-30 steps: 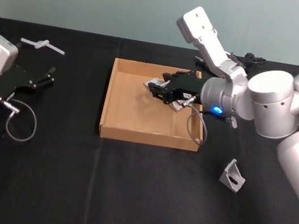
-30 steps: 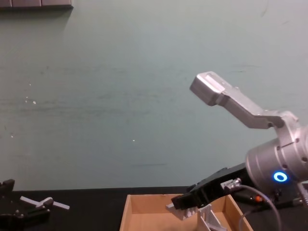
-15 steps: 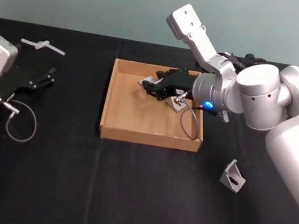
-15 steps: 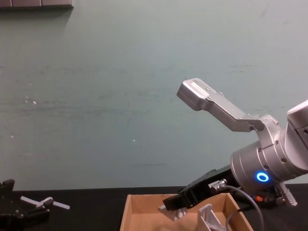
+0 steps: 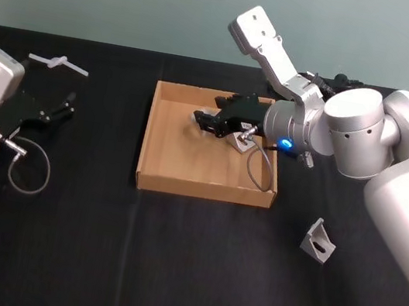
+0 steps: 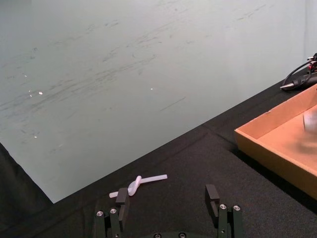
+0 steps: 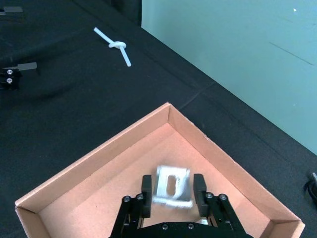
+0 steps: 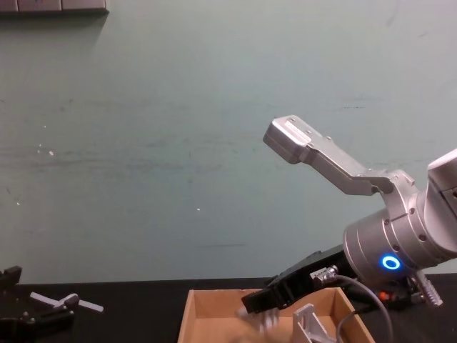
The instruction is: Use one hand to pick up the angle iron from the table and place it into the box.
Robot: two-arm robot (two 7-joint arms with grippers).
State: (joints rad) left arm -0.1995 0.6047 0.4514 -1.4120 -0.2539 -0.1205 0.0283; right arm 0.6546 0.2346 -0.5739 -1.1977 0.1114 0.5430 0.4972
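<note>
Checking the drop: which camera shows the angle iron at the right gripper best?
Right wrist view: the angle iron shows whole between the right gripper's open fingers. Head view hides most of it behind the gripper; chest view catches it underneath.

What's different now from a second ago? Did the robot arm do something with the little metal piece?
The right gripper slid a little toward the robot's left over the box, then opened. The metal bracket it was holding now looks blurred between its spread fingers, so it seems to be dropping into the box. The left gripper stayed parked and open on the left. The spare bracket on the table did not move.
</note>
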